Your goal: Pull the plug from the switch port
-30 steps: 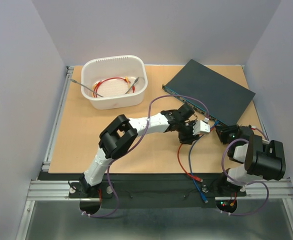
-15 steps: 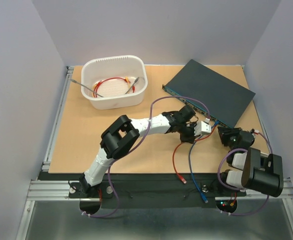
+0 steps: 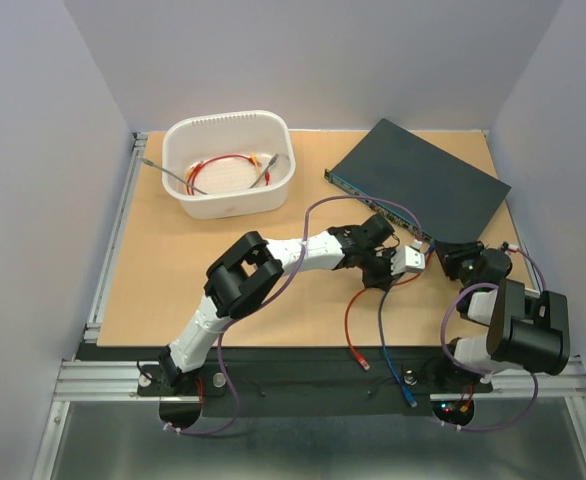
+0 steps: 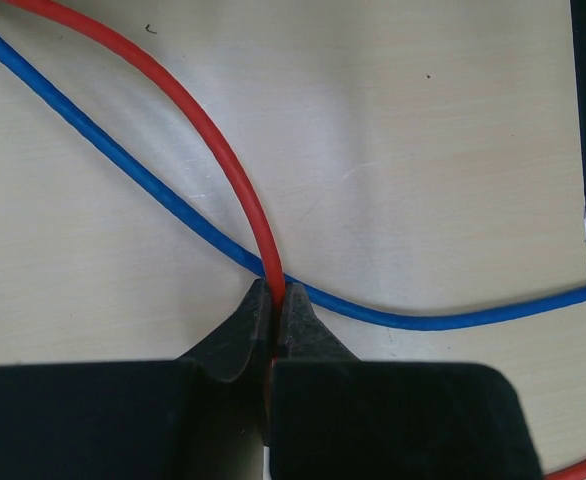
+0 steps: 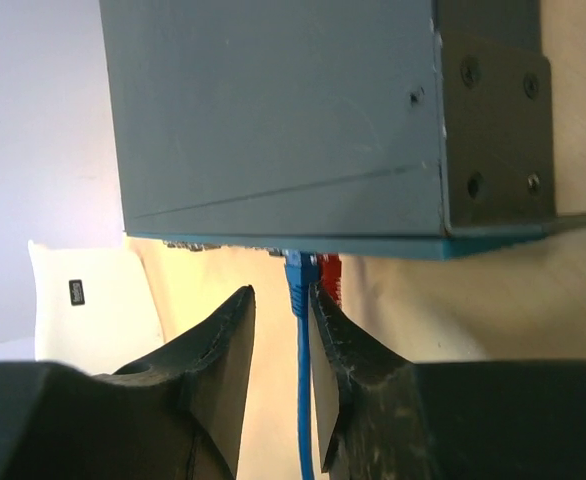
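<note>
The switch [image 3: 420,183] is a flat dark blue-grey box at the back right, with its port row along the near-left edge. A blue plug [image 5: 299,276] and a red plug [image 5: 331,276] sit side by side in its ports under the switch [image 5: 273,110]. My right gripper [image 5: 281,292] is open. Its jaws straddle the blue plug and blue cable [image 5: 304,400], and the red plug lies just outside the right finger. In the top view the right gripper [image 3: 445,252] is at the port edge. My left gripper [image 4: 277,290] is shut on the red cable [image 4: 213,135], which crosses the blue cable [image 4: 123,160]. It hovers over the table [image 3: 385,270].
A white tub [image 3: 273,195] holding red cable and metal tools stands at the back left. The red cable's loose end [image 3: 359,362] and the blue cable's loose end [image 3: 410,395] hang past the table's near edge. Grey walls close in both sides.
My right gripper has risen slightly at the switch's port edge. My left gripper has closed on the red cable, and the cable's loose end has swung left.
</note>
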### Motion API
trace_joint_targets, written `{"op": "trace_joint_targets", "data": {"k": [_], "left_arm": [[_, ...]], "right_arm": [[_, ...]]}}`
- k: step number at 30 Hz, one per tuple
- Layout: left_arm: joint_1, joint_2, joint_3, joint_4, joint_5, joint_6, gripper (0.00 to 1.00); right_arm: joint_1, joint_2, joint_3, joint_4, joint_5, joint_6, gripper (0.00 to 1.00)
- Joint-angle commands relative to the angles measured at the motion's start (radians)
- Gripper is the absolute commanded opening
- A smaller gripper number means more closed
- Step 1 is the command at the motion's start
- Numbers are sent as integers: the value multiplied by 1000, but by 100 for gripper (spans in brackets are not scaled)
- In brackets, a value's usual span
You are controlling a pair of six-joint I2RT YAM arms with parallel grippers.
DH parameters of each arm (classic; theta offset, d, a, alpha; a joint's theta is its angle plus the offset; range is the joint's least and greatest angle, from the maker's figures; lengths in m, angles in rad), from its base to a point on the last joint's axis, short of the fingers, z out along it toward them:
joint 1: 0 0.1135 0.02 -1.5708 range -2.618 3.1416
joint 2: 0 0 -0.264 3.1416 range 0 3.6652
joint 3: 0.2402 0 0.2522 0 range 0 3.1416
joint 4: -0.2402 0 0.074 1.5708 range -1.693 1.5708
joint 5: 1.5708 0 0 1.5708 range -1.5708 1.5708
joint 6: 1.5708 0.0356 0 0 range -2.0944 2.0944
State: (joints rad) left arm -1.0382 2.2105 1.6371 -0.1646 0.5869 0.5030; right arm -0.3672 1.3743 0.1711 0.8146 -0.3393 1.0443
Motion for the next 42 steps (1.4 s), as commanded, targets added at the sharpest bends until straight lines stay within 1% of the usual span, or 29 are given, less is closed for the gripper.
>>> {"op": "trace_joint_targets", "data": {"k": [1, 4, 7, 19, 20, 24, 25, 27, 28, 33, 34, 36, 38, 39, 40, 41, 42], "left_arm": [[-19, -5, 36, -16, 34, 3, 0], [-17, -9, 36, -18, 33, 2, 0], [-16, -12, 38, -23, 34, 3, 0], [-14, -11, 53, -33, 24, 8, 0], [-13, -12, 59, -39, 18, 11, 1], [4, -18, 104, -75, -33, 22, 11], [12, -21, 118, -85, -35, 25, 18], [29, -28, 161, -116, -33, 34, 28], [29, -28, 177, -130, -33, 40, 38], [30, -25, 314, -251, 0, 136, 55], [30, -22, 335, -268, 13, 152, 61], [36, -8, 389, -297, 34, 170, 62], [55, 14, 414, -262, 30, 140, 63], [66, 26, 432, -177, -22, 97, 63], [76, 41, 446, -130, -57, 56, 63], [96, 82, 490, -46, -102, -30, 63], [105, 110, 521, -12, -187, -64, 63]], "right_arm": [[-6, 41, 62, 35, -7, -15, 34], [-6, 98, 87, 35, -7, -3, 33], [-6, 106, 97, 35, 11, -16, 33], [-4, 173, 131, 34, -10, -32, 33], [-6, 177, 128, 34, -10, -33, 32], [-6, 169, 125, 15, -6, -59, 27], [-6, 158, 125, 8, -4, -72, 27], [-6, 149, 128, -21, 3, -82, 27], [-6, 141, 131, -34, 8, -99, 27], [-6, 94, 142, -114, 36, -138, 28], [-6, 94, 143, -117, 36, -144, 29], [-6, 104, 154, -124, 33, -144, 29], [-6, 114, 160, -130, 36, -144, 29], [-4, 118, 163, -132, 36, -147, 29], [-6, 117, 165, -138, 39, -150, 29], [-6, 114, 165, -155, 54, -159, 29], [-4, 103, 169, -169, 62, -168, 29]]}}
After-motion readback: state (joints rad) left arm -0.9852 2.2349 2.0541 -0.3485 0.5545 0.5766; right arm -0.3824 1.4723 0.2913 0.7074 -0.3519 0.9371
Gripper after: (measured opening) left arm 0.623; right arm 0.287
